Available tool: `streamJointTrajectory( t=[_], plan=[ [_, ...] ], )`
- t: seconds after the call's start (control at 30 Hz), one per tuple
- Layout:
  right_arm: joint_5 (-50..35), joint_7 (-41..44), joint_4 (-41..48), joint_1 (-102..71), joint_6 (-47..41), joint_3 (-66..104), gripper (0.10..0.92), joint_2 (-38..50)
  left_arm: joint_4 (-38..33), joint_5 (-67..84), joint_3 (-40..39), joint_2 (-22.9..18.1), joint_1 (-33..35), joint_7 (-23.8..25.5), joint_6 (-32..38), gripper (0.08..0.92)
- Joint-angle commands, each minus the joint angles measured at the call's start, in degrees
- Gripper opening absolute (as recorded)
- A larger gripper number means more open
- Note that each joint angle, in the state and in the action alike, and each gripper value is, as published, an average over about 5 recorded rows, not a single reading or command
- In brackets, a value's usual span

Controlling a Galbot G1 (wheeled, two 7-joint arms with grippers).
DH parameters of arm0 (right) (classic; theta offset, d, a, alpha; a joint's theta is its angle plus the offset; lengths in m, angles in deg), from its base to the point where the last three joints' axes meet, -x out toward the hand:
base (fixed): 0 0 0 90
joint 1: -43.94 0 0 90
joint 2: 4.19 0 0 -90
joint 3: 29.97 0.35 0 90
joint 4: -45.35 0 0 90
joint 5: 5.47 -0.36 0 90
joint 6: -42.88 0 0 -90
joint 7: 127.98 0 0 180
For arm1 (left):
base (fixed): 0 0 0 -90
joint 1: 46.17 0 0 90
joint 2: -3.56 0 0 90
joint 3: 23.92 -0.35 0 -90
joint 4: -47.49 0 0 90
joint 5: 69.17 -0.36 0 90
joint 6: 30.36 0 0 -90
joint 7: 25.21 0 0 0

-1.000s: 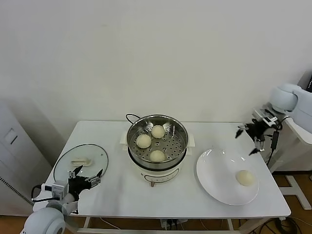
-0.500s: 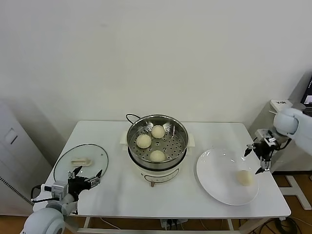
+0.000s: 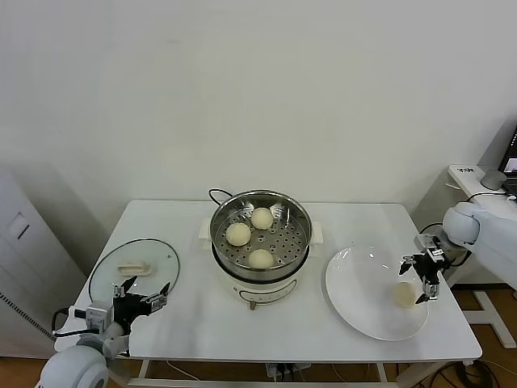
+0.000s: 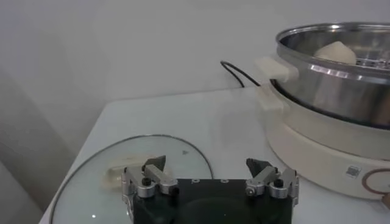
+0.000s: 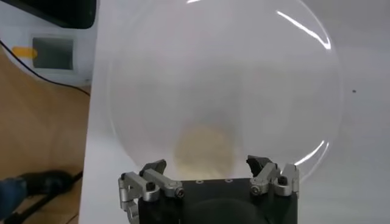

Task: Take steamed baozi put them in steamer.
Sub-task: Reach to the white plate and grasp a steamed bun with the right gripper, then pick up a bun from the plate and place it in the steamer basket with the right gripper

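Three cream-white steamed baozi (image 3: 237, 234) (image 3: 261, 217) (image 3: 260, 259) lie on the perforated tray of the shiny steamer (image 3: 300, 222) at the table's middle. A fourth baozi (image 3: 403, 296) (image 5: 203, 148) rests on the white plate (image 3: 359, 287) at the right. My right gripper (image 3: 420, 277) (image 5: 208, 165) hovers open just above that baozi, its fingers apart on either side and not touching it. My left gripper (image 3: 144, 293) (image 4: 206, 165) is parked open and empty at the table's front left, beside the glass lid.
The flat glass lid (image 3: 133, 267) (image 4: 91, 189) with its cream handle lies at the table's left. The steamer's black cord (image 3: 216, 194) (image 4: 239, 73) curls behind the pot. A white cabinet (image 3: 472, 194) stands just beyond the table's left edge.
My right gripper has come down and inward from above the table's right edge to just over the baozi on the plate. The left arm has not moved.
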Motion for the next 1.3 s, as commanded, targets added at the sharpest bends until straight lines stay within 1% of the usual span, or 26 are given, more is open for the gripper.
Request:
streamJointTrajectory(
  t=[0.03, 0.17, 0.27, 0.57, 0.7, 0.77, 0.9, 1.03, 1.13, 1.3],
  plan=[
    [2.5, -1.3, 1.3, -4.3, -0.1, 3.9, 0.823, -0.9, -0.1, -0.1, 0.0, -0.1, 0.0, 0.0, 0.0, 0.823],
    [3.3, -1.6, 1.4, -5.2, 0.0, 5.1, 0.82, -1.0, 0.0, -0.3, -0.1, -0.2, 0.0, 0.0, 0.0, 0.823],
    [4.2, -1.9, 1.5, -5.8, 0.1, 5.9, 0.793, -1.1, -0.1, -0.3, -0.1, -0.2, 0.1, 0.0, 0.0, 0.823],
    [5.4, -2.1, 1.2, -6.9, 0.5, 7.5, 0.595, -1.5, -0.2, -0.4, -0.1, -0.3, 0.2, 0.0, 0.0, 0.823],
    [5.5, -1.3, 0.3, -6.0, 0.5, 7.0, 0.49, -0.9, -0.4, -0.4, 0.0, -0.3, 0.4, 0.0, -0.1, 0.823],
    [4.4, -0.9, -0.9, -4.4, 0.3, 5.4, 0.461, -0.1, -0.4, -0.4, 0.1, -0.3, 0.5, 0.0, -0.1, 0.823],
    [-0.1, 0.0, -4.9, 4.2, -1.1, -2.8, 0.442, 1.9, -0.3, -0.4, 0.3, -0.2, 0.7, -0.1, -0.1, 0.823],
    [-9.1, 1.0, -9.9, 18.8, -3.6, -15.2, 0.441, 2.7, -0.2, -0.5, 0.2, -0.3, 0.7, -0.1, -0.1, 0.823],
    [-16.9, 1.5, -12.3, 28.0, -5.9, -22.6, 0.441, 1.4, -0.2, -0.5, 0.1, -0.4, 0.5, -0.1, -0.2, 0.823],
    [-26.7, 0.6, -14.2, 38.5, -9.9, -31.4, 0.441, -3.3, -0.5, -0.7, -0.2, -0.5, 0.2, -0.2, -0.4, 0.823]
  ],
)
